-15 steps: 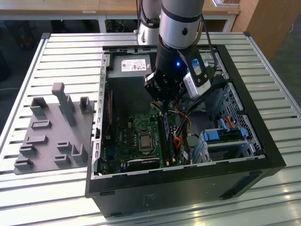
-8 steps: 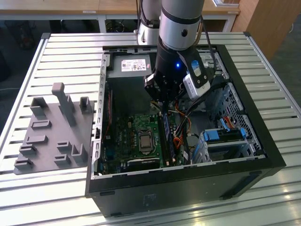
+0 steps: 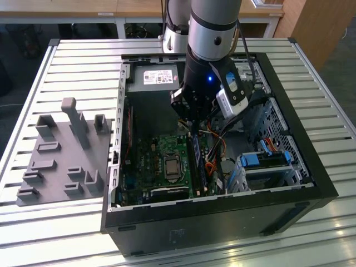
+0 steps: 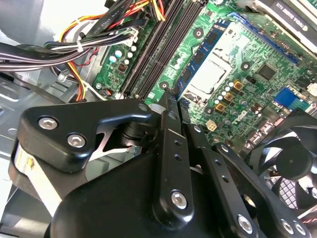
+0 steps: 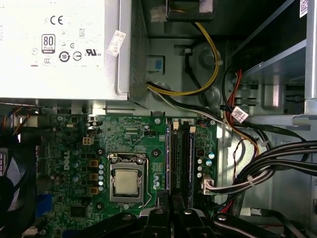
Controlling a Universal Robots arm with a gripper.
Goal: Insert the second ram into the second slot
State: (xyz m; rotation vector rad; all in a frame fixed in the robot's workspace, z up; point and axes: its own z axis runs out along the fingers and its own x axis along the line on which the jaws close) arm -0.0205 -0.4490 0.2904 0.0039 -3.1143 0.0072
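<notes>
The second ram [image 4: 204, 53], a thin blue stick, is held on edge in my gripper's fingertips, above the black empty slots [image 4: 161, 47]. My gripper [image 4: 176, 101] is shut, its black fingertips [image 4: 170, 99] closed on the near end of that stick. In the exterior view the gripper [image 3: 191, 123] hangs low inside the open computer case [image 3: 289, 167], over the far end of the memory slots [image 3: 196, 161]. In the first wrist view the gripper [image 5: 171, 214] lines up with the slots [image 5: 171, 153].
A grey holder plate [image 3: 61, 156] lies on the slatted table at the exterior view's left. Inside the case are the power supply [image 5: 59, 49], bundled cables [image 4: 74, 44] beside the slots, a black fan [image 4: 292, 163] and blue drive brackets [image 3: 267, 160].
</notes>
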